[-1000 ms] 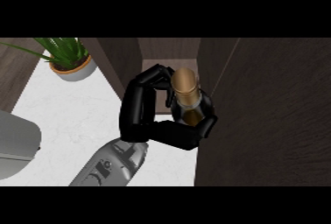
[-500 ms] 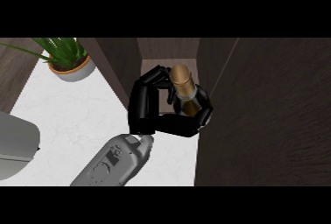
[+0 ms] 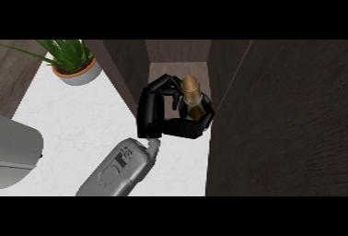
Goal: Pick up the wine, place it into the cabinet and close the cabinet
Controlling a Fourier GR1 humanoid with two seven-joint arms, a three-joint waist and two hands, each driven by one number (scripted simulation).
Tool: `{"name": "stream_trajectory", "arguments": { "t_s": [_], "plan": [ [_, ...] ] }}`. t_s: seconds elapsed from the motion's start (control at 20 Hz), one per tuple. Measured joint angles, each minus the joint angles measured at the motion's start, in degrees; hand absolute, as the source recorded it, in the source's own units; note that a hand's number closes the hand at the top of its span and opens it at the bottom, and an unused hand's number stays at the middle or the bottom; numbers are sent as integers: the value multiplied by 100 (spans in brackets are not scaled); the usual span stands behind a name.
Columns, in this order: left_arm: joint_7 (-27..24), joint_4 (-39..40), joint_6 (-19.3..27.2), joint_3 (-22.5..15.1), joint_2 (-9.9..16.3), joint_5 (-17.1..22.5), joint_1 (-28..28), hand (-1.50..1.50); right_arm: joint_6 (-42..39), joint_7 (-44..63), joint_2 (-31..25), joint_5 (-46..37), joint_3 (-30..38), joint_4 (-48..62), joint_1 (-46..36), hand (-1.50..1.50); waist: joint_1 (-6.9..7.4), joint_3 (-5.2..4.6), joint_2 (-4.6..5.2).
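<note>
Item: dark glass wine bottle with tan top point(image 3: 192, 94), upright, black left hand point(image 3: 163, 117) curled around it inside brown wooden cabinet point(image 3: 272, 120); release only once seated upright.

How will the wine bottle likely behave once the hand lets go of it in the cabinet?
The wine bottle looks tall and narrow, so it may tip if nudged. It is round, so it would probably roll once on its side. It seems rigid, keeping its shape inside the curled hand, and, if it is glass, probably breakable against the cabinet wall.
</note>
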State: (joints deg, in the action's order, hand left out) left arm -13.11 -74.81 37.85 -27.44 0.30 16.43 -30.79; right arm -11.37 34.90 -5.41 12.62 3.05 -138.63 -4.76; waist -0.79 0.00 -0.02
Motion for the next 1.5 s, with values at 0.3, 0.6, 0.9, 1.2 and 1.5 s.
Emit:
{"name": "stream_trajectory", "arguments": {
  "t_s": [0.3, 0.6, 0.9, 1.2, 1.5],
  "plan": [
    [-399, 421, 47, 13, -21, -86, 50, 150, 83, 38, 64, -28, -238, -13, 4, -150, 8, -1, -1],
    [-721, 852, 43, 250, -26, 99, -163, 150, 122, 52, 30, -26, -192, -25, -23, -150, -2, -1, 0],
    [-988, 1156, -323, 687, 23, 229, -212, 150, 185, 150, -26, -21, -129, -8, -174, -150, 16, -1, 0],
    [-1019, 1650, -582, 949, 6, 359, -509, 150, 81, -89, 43, -16, -144, -12, 128, -150, -6, 0, 2],
    [-917, 2317, -737, 1227, -9, 515, -1057, 150, 139, -65, 95, -21, -262, -3, 81, -150, -22, 0, 8]
  ]
}}
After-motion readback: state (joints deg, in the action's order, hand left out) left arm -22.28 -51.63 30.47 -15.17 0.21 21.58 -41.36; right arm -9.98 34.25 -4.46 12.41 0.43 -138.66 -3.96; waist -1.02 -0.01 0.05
